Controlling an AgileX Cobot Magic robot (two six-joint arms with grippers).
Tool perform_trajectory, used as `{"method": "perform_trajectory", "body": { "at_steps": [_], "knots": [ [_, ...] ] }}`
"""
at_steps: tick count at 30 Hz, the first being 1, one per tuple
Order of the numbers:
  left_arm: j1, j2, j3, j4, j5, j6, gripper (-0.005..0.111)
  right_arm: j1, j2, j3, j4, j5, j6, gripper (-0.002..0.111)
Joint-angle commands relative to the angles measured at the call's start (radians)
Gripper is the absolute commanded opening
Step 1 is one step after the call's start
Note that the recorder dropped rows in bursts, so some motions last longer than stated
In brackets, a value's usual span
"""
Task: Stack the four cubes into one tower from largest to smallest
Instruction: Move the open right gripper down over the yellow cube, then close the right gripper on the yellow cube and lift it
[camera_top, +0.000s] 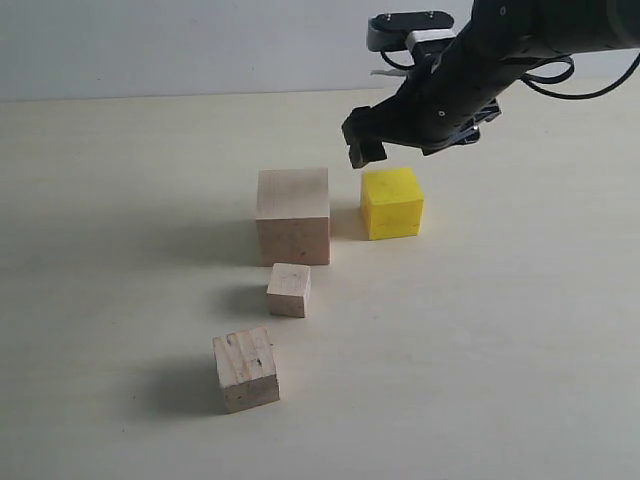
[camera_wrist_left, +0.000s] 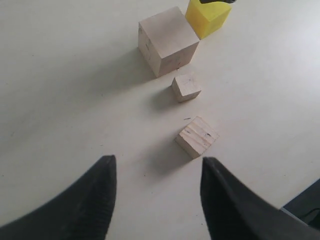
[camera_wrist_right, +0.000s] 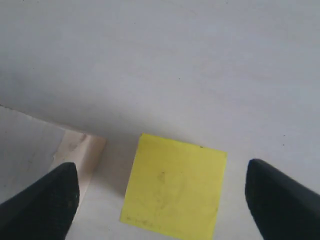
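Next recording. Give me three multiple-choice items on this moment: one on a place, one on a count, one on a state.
1. Which cube is the right gripper above?
A. the yellow cube
B. the small wooden cube
C. the striped wooden cube

2. How many cubes stand on the table?
A. three
B. four
C. five

3. What is the state of the right gripper?
A. open and empty
B. shut on the yellow cube
C. shut on the large wooden cube

Answers:
1. A: the right wrist view looks straight down on the yellow cube between the gripper's fingers.
2. B: three wooden cubes and one yellow one, each standing apart and none stacked.
3. A: its fingers stand wide apart with nothing held between them.
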Motion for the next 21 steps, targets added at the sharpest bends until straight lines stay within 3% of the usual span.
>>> {"method": "perform_trajectory", "body": {
  "at_steps": [1,21],
  "knots": [
    [-0.002,-0.005,0.004,-0.007,0.001,-0.011,0.051,0.001,0.018,-0.007,-0.026,-0.001,0.006,0.085],
    [-0.002,-0.003,0.004,-0.007,0.001,0.031,0.051,0.001,0.119,-0.007,-0.029,-0.038,0.045,0.085]
  ]
}}
